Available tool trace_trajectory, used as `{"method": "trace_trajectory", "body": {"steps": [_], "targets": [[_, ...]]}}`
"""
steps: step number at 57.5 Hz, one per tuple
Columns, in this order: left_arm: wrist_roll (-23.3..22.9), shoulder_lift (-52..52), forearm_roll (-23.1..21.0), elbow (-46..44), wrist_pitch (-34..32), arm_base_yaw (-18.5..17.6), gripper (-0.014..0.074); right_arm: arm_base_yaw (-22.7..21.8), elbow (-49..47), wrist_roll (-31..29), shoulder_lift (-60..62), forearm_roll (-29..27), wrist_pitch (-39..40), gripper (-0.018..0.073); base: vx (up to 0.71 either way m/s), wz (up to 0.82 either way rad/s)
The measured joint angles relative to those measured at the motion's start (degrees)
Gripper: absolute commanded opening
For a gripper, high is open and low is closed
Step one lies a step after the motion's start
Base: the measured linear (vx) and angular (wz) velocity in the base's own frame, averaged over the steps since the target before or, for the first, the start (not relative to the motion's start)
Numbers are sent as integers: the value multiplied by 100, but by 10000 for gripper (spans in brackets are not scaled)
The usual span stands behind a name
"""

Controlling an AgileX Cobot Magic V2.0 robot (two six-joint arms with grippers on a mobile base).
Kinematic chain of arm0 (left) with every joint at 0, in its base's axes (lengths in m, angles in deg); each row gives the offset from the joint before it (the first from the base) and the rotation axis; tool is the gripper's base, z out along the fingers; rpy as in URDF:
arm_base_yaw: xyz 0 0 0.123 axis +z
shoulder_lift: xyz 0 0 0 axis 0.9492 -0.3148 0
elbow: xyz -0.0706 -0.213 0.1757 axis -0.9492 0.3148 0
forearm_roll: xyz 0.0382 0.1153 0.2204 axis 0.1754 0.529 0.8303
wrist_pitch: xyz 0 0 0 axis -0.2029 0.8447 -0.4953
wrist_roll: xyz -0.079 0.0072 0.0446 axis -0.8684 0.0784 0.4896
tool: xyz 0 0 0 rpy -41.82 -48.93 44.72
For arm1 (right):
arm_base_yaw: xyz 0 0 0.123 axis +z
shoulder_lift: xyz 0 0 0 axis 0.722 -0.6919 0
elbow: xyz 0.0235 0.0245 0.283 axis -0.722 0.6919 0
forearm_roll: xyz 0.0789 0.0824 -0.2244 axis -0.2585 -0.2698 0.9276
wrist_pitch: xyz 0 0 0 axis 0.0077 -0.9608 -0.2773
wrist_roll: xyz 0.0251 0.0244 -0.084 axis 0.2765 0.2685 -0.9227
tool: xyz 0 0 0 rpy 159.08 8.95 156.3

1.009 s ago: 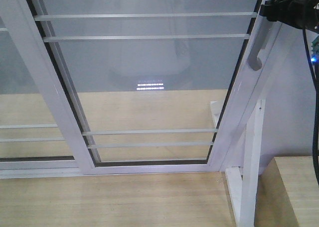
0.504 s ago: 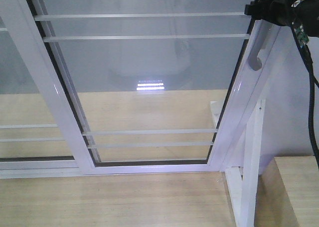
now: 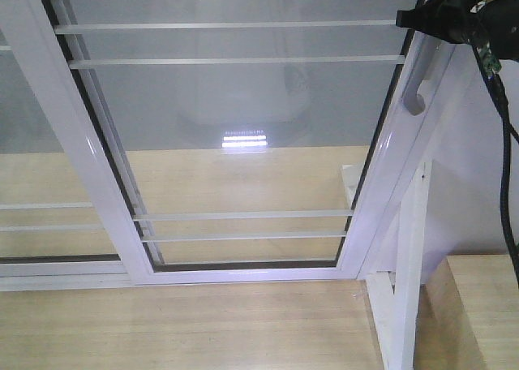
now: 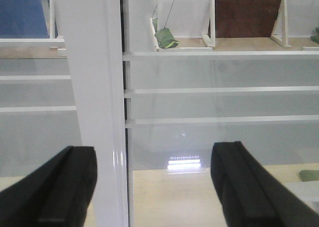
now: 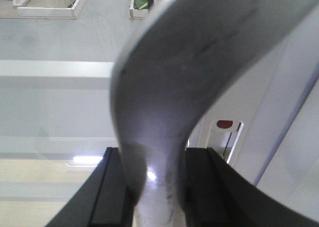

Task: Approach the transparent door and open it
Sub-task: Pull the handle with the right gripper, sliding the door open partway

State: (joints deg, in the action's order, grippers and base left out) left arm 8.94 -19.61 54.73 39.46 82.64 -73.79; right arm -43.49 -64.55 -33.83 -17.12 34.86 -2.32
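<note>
Clear-glass sliding door panel (image 3: 243, 143) in a white metal frame, thin white horizontal bars across the glass. Fills centre of front view, side members slanting inward toward bottom of frame. Grey curved bar handle (image 3: 418, 86) on its right frame member, upper right of frame.

Black right gripper (image 3: 413, 17) at upper right corner, against top of that bar handle. From right wrist view: two black fingers (image 5: 117, 192) tight on either side of the handle, touching it, clamped narrow. Black cable (image 3: 509, 183) hanging down right edge of front view.

Black left gripper (image 4: 149, 187) spread wide at bottom of left wrist view, holding nothing. White vertical frame post (image 4: 94, 87) just beside the finger at lower left of frame; glass and bars beyond.

Second white-framed glass panel (image 3: 32, 167) at left of front view, beside door's left edge. Pale wood floor (image 3: 203, 329) along bottom.
</note>
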Motion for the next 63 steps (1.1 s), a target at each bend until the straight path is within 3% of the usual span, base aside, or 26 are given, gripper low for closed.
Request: {"method": "trace_trajectory", "body": {"steps": [20,46,63], "targets": [[0,0,0,0,3,0,576,540,10,-109,-17,28,125,-8,0,0],[0,0,0,0,20,0,576,1787,-35,-147,-103,-8,369,-8,0,0],[0,0,0,0,45,0,576,2254,-29,-261,120,-20,-285,-8,0,0]]}}
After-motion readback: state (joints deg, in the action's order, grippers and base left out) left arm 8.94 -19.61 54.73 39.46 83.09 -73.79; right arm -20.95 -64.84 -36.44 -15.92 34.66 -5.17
